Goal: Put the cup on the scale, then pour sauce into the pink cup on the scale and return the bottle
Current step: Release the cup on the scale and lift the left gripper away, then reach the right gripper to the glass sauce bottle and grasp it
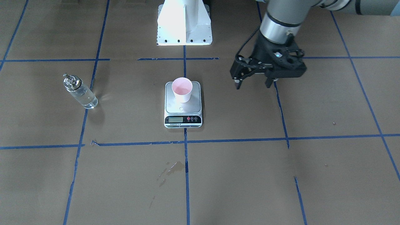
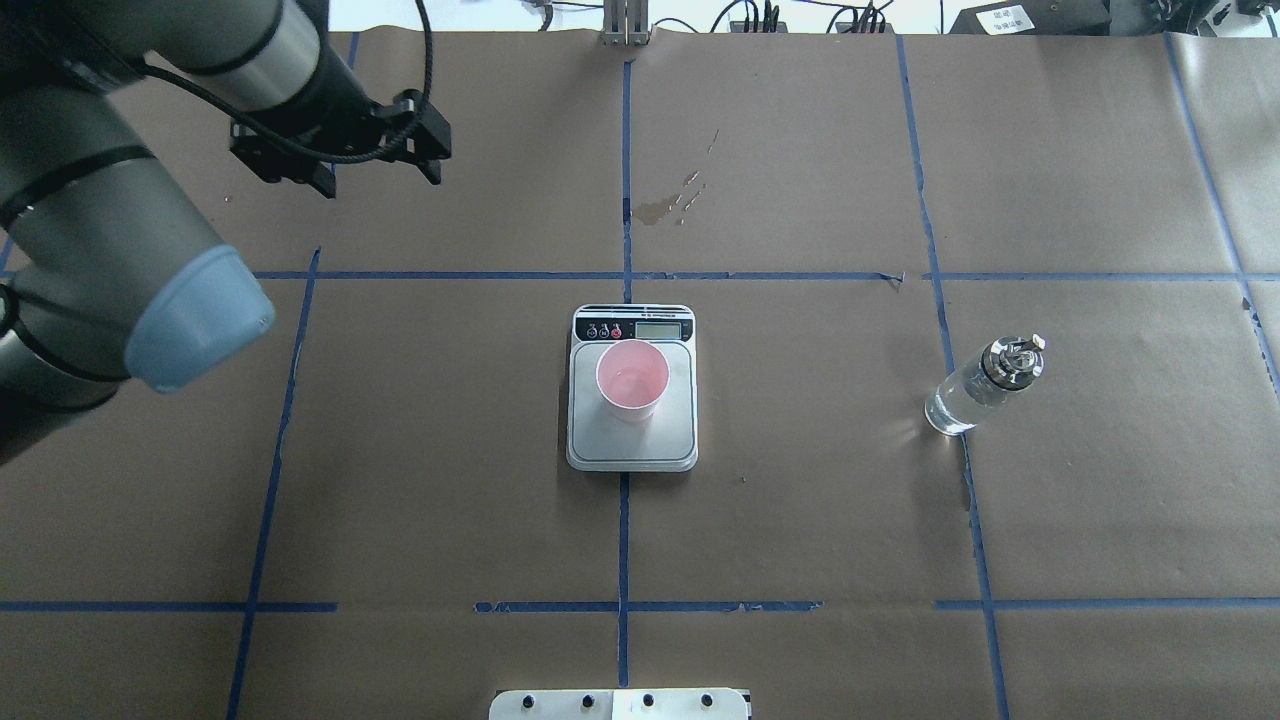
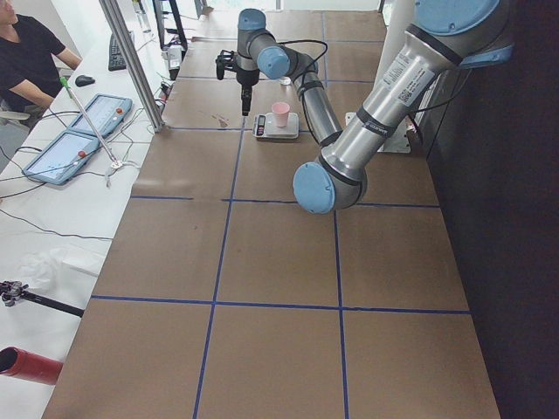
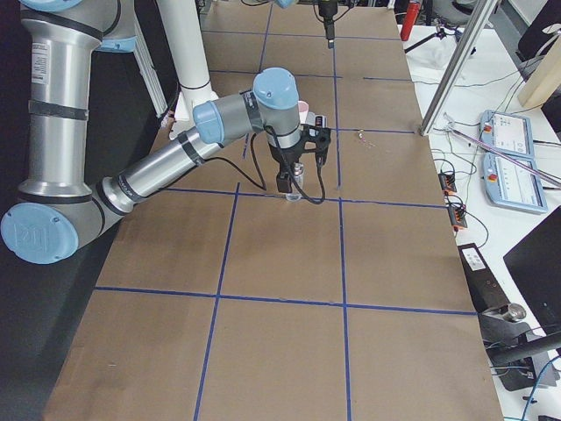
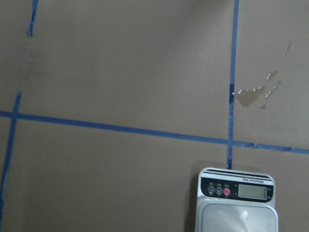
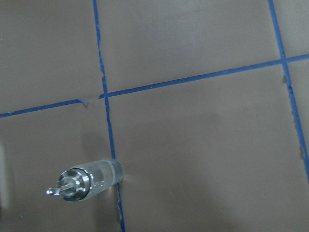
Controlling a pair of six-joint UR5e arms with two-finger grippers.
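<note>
The pink cup (image 1: 182, 89) stands upright on the silver scale (image 1: 183, 122) at the table's middle; both also show in the overhead view, the cup (image 2: 632, 380) on the scale (image 2: 632, 450). The glass bottle (image 1: 79, 92) with a metal spout and clear sauce stands upright on the table, well to the scale's side (image 2: 985, 390). It shows in the right wrist view (image 6: 87, 180). My left gripper (image 1: 253, 83) (image 2: 380, 180) is open and empty, raised beside the scale. My right gripper (image 4: 294, 175) hangs over the bottle's spot; it is open.
A dried stain (image 2: 680, 200) marks the brown paper beyond the scale. Blue tape lines cross the table. The robot's white base (image 1: 184, 25) stands at the near edge. An operator (image 3: 26, 52) sits at a side bench with tablets.
</note>
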